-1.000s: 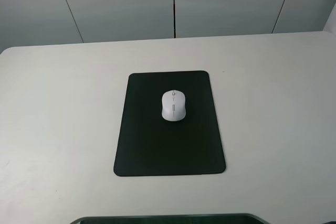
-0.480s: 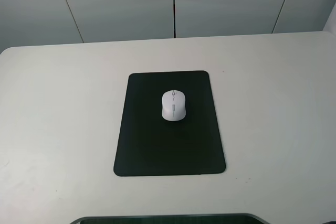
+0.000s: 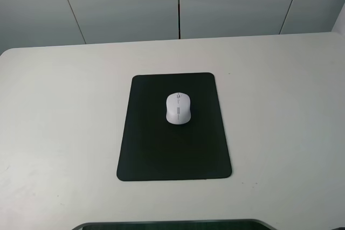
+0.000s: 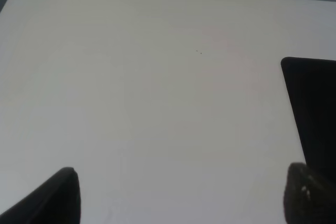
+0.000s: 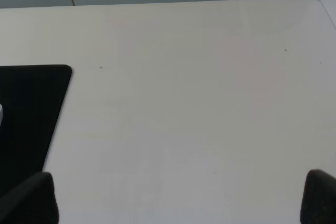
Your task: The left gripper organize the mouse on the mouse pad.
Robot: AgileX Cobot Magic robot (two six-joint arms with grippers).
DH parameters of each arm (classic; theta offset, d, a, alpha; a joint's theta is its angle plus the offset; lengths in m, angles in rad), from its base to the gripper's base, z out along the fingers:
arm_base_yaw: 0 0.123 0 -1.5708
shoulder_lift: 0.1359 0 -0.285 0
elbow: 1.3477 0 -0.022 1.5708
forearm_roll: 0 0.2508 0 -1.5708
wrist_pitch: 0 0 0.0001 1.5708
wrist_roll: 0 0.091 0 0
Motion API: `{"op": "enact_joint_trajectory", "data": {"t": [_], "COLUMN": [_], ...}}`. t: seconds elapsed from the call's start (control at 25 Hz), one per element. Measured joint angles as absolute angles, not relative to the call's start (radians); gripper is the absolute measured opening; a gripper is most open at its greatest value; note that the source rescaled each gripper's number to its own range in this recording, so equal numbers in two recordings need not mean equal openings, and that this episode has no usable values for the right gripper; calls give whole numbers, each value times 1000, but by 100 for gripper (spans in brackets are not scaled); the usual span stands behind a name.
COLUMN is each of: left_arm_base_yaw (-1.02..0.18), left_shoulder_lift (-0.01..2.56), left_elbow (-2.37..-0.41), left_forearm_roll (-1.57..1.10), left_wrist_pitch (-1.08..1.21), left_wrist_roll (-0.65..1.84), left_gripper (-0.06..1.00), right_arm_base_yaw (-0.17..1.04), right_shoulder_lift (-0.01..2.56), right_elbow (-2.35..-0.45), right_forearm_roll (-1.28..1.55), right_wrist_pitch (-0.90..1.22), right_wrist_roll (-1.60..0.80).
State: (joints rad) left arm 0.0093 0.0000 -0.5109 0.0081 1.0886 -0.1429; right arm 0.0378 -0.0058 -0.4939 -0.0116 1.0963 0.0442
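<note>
Resting on the mouse pad [image 3: 173, 133], the mouse [image 3: 178, 107] lies in the pad's far half, a little toward the right of its midline, its long axis running roughly parallel to the pad's long sides and its scroll wheel toward the far edge. The pad lies flat near the middle of the white table [image 3: 59, 111], and nothing else is on the surface. Neither arm shows in the high view. In its own wrist view the left gripper [image 4: 181, 195] hangs above bare table to the side of the pad, its two dark fingers [image 4: 58, 195] spread wide with nothing between them; only a strip of the pad's edge is in that picture and the mouse is not. The right gripper [image 5: 181, 195] is likewise spread and empty over the table on the pad's other side, with a sliver of the mouse at the frame's edge. Judging by this, the task is either at its very start or already done, since the mouse sits squarely on the pad; the pictures alone cannot settle which. If tidying remains, the next move calls for the left gripper to travel across to the pad, come down over the mouse with its fingers straddling the sides, and close gently on the smooth rounded shell.
</note>
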Motion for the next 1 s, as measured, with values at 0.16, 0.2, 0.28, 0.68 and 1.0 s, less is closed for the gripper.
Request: {"op": "enact_joint_trajectory", "data": {"t": [0.16,0.2,0.28,0.68,1.0], "left_arm_base_yaw": [71,76,78,78,78], "left_shoulder_lift": [0,0,0,0,0], "left_elbow": [-511,-511,-511,-511,-511], "left_forearm_roll": [0,0,0,0,0], "left_wrist_pitch": [1089,1089,1089,1089,1089], "left_wrist_roll": [-133,-133,-131,-129,-129], "left_gripper": [98,98,98,98,98], "right_arm_base_yaw": [38,38,38,38,38], "right_shoulder_lift": [-6,-6,-6,-6,-6], "right_elbow": [-494,-494,-494,-494,-494], "right_forearm_roll": [-12,-12,-12,-12,-12], "right_wrist_pitch": [1096,1096,1096,1096,1096], "right_wrist_roll": [44,44,44,44,44]}}
